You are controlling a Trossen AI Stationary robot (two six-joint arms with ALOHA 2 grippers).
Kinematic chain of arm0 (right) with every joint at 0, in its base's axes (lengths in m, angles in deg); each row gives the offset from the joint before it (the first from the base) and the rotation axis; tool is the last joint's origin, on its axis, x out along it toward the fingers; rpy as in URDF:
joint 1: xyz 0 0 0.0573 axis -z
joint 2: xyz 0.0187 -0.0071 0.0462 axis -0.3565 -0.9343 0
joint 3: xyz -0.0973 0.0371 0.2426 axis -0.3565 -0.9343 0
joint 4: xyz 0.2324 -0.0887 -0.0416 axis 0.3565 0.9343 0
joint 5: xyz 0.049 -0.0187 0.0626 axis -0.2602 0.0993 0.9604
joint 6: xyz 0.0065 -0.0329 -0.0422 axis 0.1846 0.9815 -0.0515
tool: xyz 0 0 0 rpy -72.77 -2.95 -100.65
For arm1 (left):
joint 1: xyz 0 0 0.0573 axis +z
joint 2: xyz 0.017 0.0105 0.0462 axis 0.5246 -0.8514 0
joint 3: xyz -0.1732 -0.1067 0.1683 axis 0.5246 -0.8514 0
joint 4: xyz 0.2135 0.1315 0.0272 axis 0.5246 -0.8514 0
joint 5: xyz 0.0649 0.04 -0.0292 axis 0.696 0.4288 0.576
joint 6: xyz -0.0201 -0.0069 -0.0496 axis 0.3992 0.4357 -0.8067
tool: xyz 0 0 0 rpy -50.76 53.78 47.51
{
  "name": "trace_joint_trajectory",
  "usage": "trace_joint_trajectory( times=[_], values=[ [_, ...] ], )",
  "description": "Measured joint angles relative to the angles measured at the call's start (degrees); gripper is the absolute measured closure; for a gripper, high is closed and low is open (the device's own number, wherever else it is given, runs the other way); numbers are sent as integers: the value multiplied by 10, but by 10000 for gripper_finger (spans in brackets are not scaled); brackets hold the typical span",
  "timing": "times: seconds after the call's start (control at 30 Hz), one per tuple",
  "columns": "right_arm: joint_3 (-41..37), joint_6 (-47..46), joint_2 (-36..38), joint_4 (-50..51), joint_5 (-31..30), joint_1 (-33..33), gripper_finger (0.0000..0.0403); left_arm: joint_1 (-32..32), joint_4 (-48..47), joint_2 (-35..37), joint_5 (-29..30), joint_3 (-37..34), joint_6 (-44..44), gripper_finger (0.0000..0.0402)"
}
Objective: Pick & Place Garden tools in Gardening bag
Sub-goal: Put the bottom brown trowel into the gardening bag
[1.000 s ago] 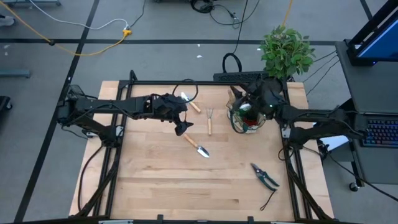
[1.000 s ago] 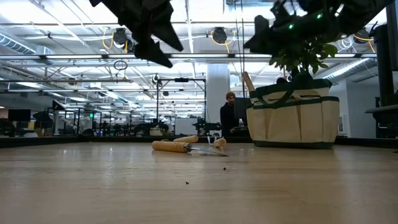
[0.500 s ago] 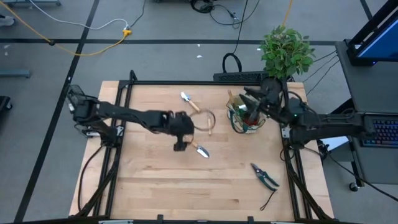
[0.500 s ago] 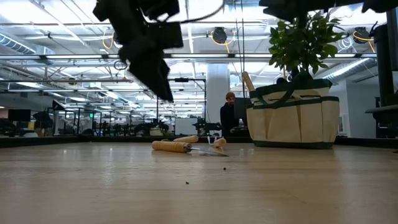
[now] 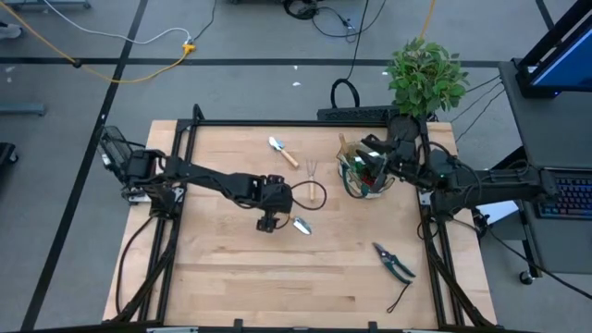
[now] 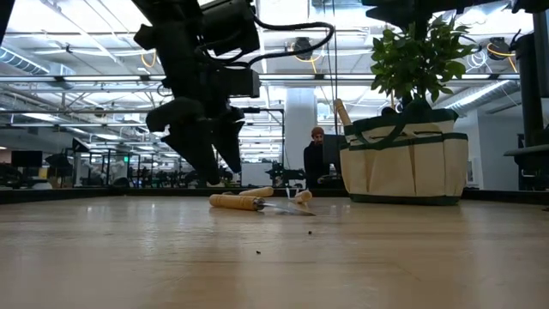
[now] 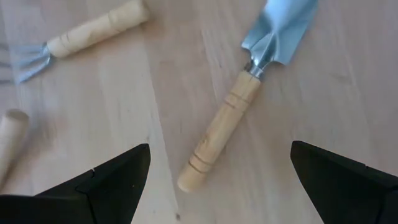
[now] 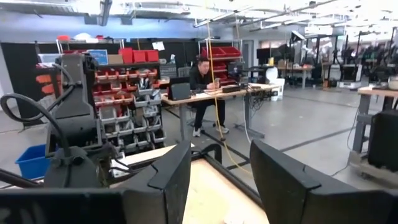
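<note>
On the table (image 5: 231, 268), 3 tools (image 5: 312, 180) lie left of the gardening bag (image 5: 365, 176), pruning shears (image 5: 395, 263) nearer its front-right corner.

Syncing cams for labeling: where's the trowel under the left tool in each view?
High view: trowel at table centre, mostly hidden under the left tool; blade shows.
Low view: trowel lies mid-frame on the wood, below the left tool.
Left wrist view: trowel centred, blade toward the top.
Right wrist view: not in it.
Shared landmark: the small rake beside it.
</note>
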Motion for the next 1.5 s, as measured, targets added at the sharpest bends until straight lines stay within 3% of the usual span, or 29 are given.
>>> trace_joint_trajectory(
  times=[0.17,0.5,0.63,0.97,1.07,1.5],
  values=[
    [0,-15,0,14,1,0,247,16,-3,0,3,0,-98,9],
    [0,-22,0,15,2,0,247,25,31,-17,19,0,97,9],
    [0,-25,0,15,2,0,247,32,30,-37,-14,0,115,9],
    [1,-20,-2,20,1,0,247,33,34,-86,-27,4,138,14],
    [1,-19,-3,21,1,0,247,33,22,-87,-33,3,137,44],
    [1,-23,-3,20,2,0,247,50,4,-91,-109,1,130,262]
  ],
)
